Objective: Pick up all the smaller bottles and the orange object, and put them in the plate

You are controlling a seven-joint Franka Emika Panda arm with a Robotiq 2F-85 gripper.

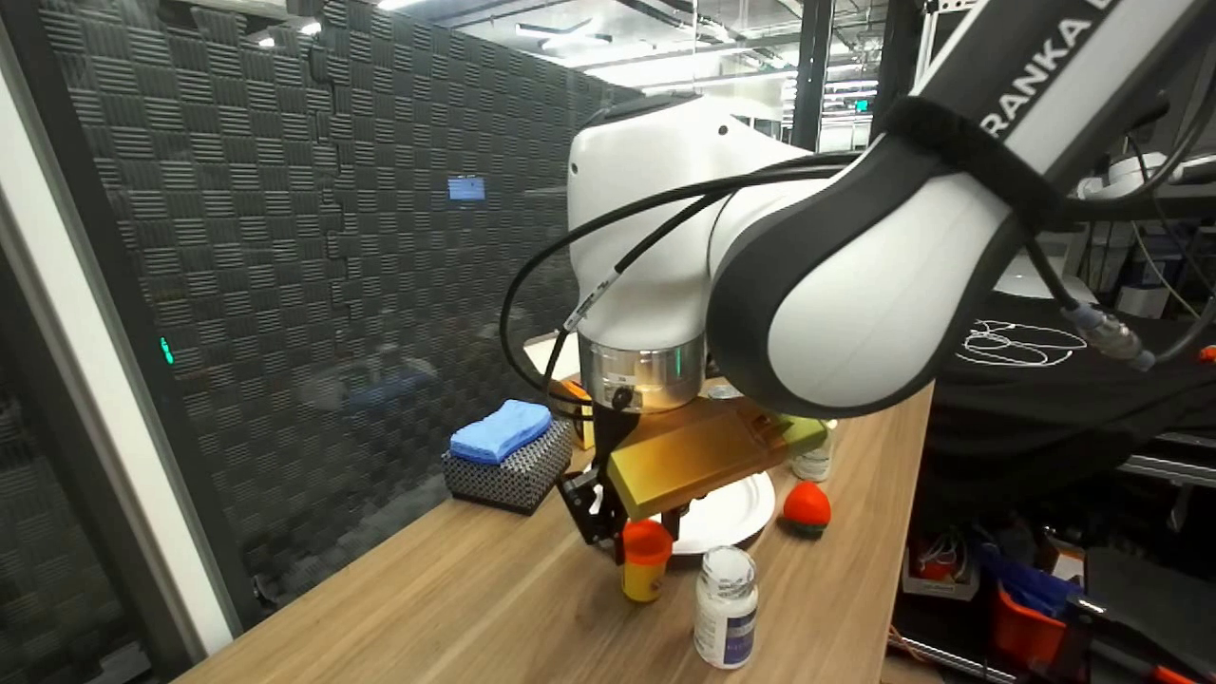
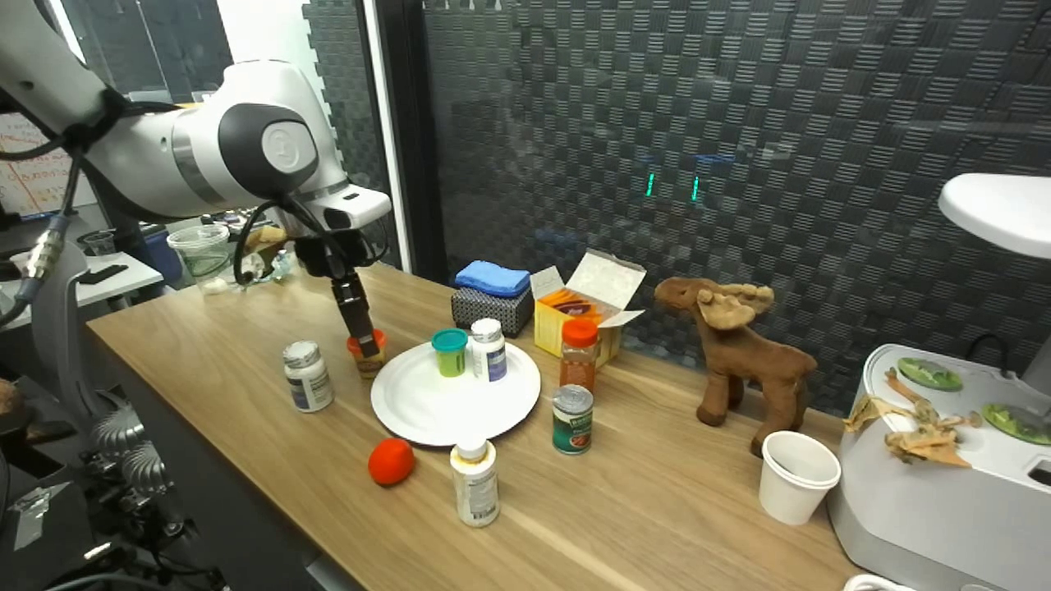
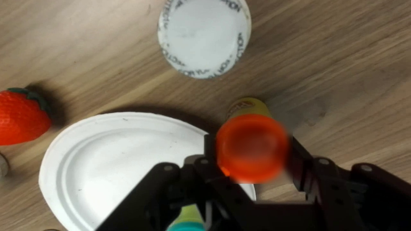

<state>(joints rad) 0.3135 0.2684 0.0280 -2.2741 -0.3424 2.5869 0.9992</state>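
A dark grey wall of ridged, chequered panels (image 2: 706, 123) stands behind the round, shallow white plate (image 2: 435, 410); a light wood-grain worktop (image 2: 657, 468) supports the plate and every item noted below. A brown plush moose (image 2: 751, 353) stands well apart from the plate. The task is judged less than half complete. Of the bottles, an upright white plastic bottle with a purple label (image 2: 489, 353) is on the plate and counts as done. Two remain off it: in an exterior view, a white-capped white plastic bottle (image 2: 475, 488) just in front of the plate, and an uncapped white plastic bottle with a printed seal (image 2: 308, 377) to its left. A red-capped jar with rust-coloured contents (image 2: 579, 359) stands near the plate, to its right; whether it falls within the instruction cannot be settled. Of the tubs, a small green tub with a teal lid (image 2: 450, 355) is on the plate, done. A small yellow tub with an orange-red lid (image 1: 646, 560) is just outside the plate's rim, undelivered; the claw (image 3: 252, 150) grips its lid from both sides, no lift evident. A red-orange, strawberry-shaped piece with green leaves (image 2: 392, 461) lies near the plate, off it; this is taken to be the orange object, outstanding.
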